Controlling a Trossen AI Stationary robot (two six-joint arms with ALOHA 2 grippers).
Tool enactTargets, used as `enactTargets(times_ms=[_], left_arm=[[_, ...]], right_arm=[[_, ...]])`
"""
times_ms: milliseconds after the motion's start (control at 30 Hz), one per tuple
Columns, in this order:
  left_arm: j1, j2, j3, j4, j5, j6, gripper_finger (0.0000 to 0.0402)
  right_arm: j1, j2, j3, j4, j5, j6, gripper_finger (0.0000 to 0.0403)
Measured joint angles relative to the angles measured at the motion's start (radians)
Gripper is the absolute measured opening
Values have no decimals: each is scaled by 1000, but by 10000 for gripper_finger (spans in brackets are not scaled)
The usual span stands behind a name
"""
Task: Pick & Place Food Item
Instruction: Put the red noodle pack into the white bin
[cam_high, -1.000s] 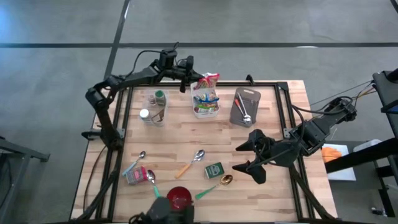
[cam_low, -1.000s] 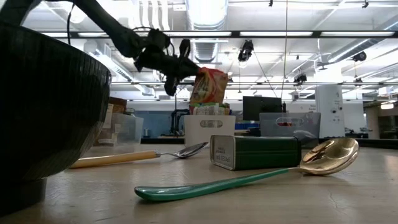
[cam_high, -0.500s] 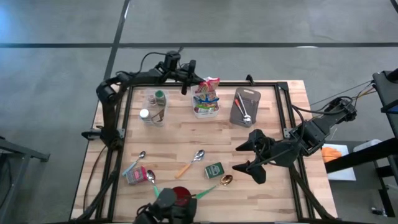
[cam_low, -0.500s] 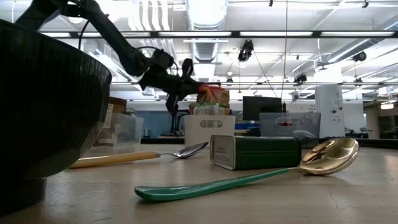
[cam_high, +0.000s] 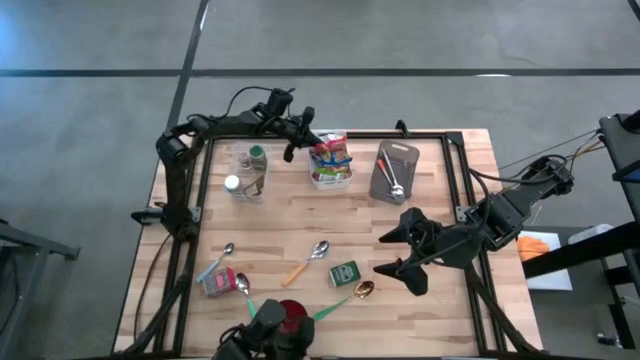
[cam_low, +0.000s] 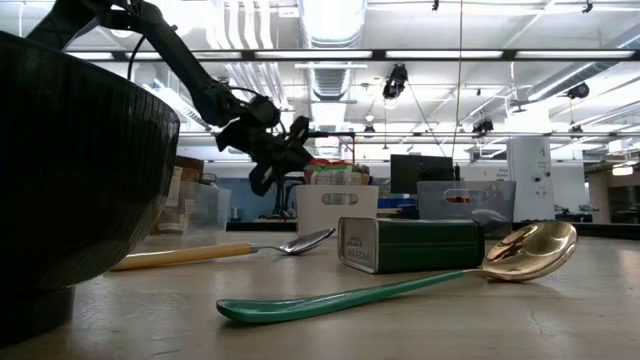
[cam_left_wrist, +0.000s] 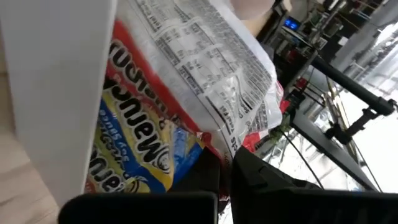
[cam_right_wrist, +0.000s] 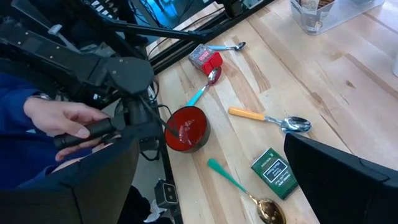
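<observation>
A colourful food packet (cam_high: 331, 150) stands in the white bin (cam_high: 331, 178) at the table's far middle, with my left gripper (cam_high: 303, 141) shut on it from the bin's left side. The left wrist view shows the packet's printed white back (cam_left_wrist: 211, 68), a red and yellow packet face (cam_left_wrist: 134, 146) and the bin's white wall (cam_left_wrist: 56, 93). In the low view the left gripper (cam_low: 283, 152) hangs just left of the bin (cam_low: 337, 208). My right gripper (cam_high: 400, 252) stands open above the table's right part, holding nothing. My left gripper pinches the packet's sealed edge (cam_left_wrist: 239, 140) between its two fingers. The fingers come slanting down from the table's left and far side. The packet's lower part sits inside the white bin, and its upper end leans toward the gripper.
A clear bin with bottles (cam_high: 250, 172) stands left of the white bin, a grey tray with spoons (cam_high: 393, 170) to its right. Nearer lie a green tin (cam_high: 344, 273), several spoons, a red can (cam_high: 217, 283) and a red bowl (cam_high: 290, 318). A person's hand (cam_right_wrist: 68, 121) shows beyond the near edge.
My left gripper has gone down toward the white bin with the packet and has rolled somewhat. The packet, held above the bin a second ago, now sits lowered into it.
</observation>
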Motion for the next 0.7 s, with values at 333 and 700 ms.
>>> enactTargets(times_ms=[333,700], left_arm=[[2,0,0,-3,-7,-5,11],[-3,0,-1,-5,35,-15,23]], right_arm=[[0,0,0,0,0,0,398],[0,0,0,0,0,0,398]])
